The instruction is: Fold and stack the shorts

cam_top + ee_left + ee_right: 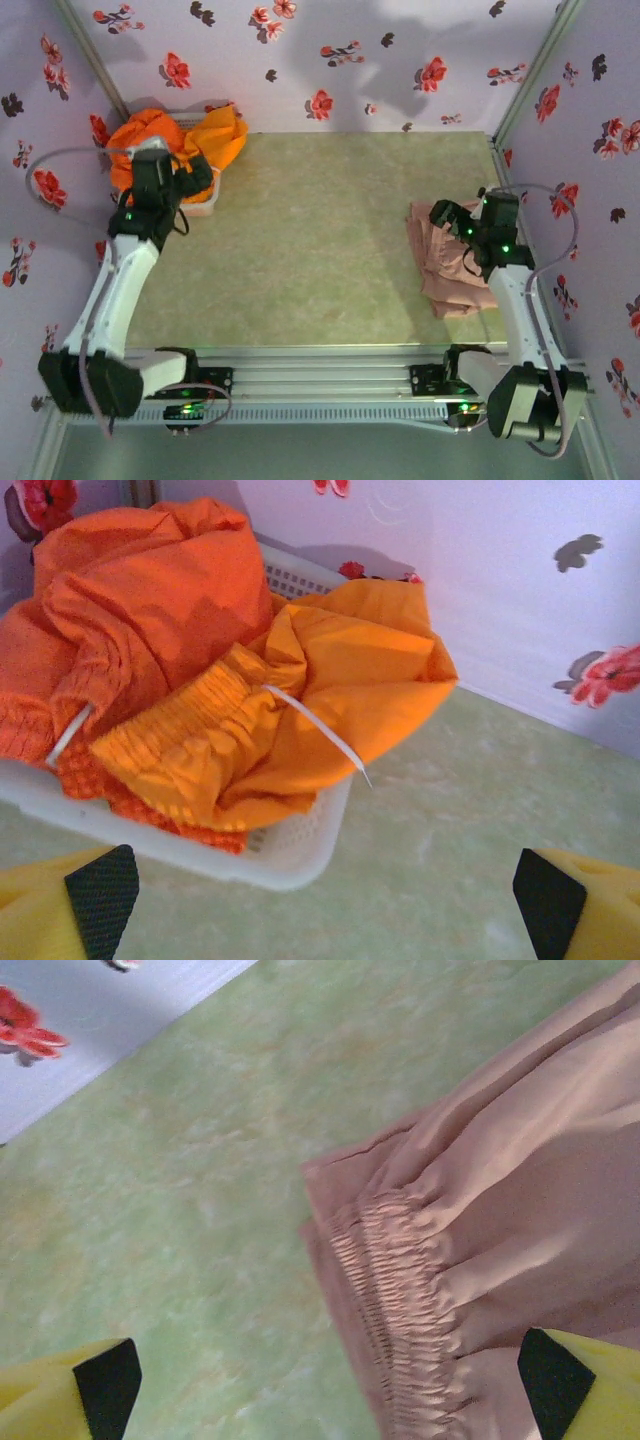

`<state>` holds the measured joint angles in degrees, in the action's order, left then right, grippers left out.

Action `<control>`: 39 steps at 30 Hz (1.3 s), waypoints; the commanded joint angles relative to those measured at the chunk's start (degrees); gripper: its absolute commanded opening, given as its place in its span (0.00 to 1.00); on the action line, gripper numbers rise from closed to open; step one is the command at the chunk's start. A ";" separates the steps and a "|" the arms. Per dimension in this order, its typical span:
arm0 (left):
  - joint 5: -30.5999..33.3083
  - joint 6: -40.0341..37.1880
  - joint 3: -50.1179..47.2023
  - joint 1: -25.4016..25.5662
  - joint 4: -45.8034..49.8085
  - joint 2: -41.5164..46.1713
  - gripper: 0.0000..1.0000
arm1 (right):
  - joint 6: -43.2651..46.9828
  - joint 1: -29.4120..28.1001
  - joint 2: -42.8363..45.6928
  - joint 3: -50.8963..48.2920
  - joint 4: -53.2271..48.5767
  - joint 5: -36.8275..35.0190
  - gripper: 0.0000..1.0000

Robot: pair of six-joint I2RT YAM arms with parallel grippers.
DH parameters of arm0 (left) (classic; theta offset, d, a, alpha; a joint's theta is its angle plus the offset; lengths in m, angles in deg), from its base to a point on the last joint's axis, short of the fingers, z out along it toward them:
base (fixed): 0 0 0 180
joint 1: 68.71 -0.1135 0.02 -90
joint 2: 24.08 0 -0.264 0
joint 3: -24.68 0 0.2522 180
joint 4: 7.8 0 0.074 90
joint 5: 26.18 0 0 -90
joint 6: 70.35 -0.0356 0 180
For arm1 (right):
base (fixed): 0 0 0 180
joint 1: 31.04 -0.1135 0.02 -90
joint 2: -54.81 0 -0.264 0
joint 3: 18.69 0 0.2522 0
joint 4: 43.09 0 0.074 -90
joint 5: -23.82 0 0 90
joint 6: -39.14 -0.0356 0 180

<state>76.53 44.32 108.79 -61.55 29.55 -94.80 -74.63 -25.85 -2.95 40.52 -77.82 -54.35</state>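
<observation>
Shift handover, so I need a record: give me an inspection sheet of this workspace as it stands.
Surface: green mottled table, flat.
Job's things: pink shorts lie creased on the table's right side; orange shorts are heaped unfolded in the basket.
Clutter: nothing seen beyond the white mesh basket, at the far left corner.
Grippers: left gripper jaws open, facing the basket; right gripper jaws open over the pink shorts, holding nothing.
Cables: a grey cable loops out beside each arm.
Surroundings: floral-print walls on three sides.
</observation>
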 commanded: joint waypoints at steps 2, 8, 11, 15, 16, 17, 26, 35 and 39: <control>-3.06 -5.53 10.77 -3.30 7.92 -11.26 1.00 | -2.94 -0.27 3.74 -3.61 4.89 6.08 0.99; -5.26 -8.00 24.73 -7.78 14.04 -26.76 0.99 | -2.55 -0.27 6.78 -4.66 3.35 5.88 0.99; -5.83 -11.24 32.30 -8.73 18.82 -34.88 0.99 | -2.42 -0.33 7.41 -4.95 3.14 4.92 0.99; -6.01 -14.50 40.66 -10.05 24.02 -44.09 0.99 | -2.61 -0.36 7.48 -5.29 3.73 6.42 0.99; -6.03 -14.92 42.67 -10.51 25.19 -46.25 0.99 | -2.61 -0.36 7.55 -5.30 3.87 6.62 0.99; -6.11 -15.44 44.55 -10.83 26.21 -48.45 0.99 | -2.53 -0.37 7.64 -5.41 3.84 6.73 0.99; -3.85 -18.04 55.10 -11.25 30.77 -61.48 0.89 | -2.06 -0.44 7.51 -5.40 3.61 6.99 0.99; -5.79 -17.19 55.69 -11.20 31.60 -61.35 0.31 | -1.98 -0.44 7.24 -5.71 3.57 6.95 0.99; -7.21 -16.01 55.69 -11.20 31.06 -55.51 0.06 | -1.98 -0.44 7.23 -5.50 3.47 6.88 0.99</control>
<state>71.17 27.53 163.02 -72.37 59.23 -156.92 -76.61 -25.96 3.87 35.40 -75.06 -47.94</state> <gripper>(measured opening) 0.092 0.989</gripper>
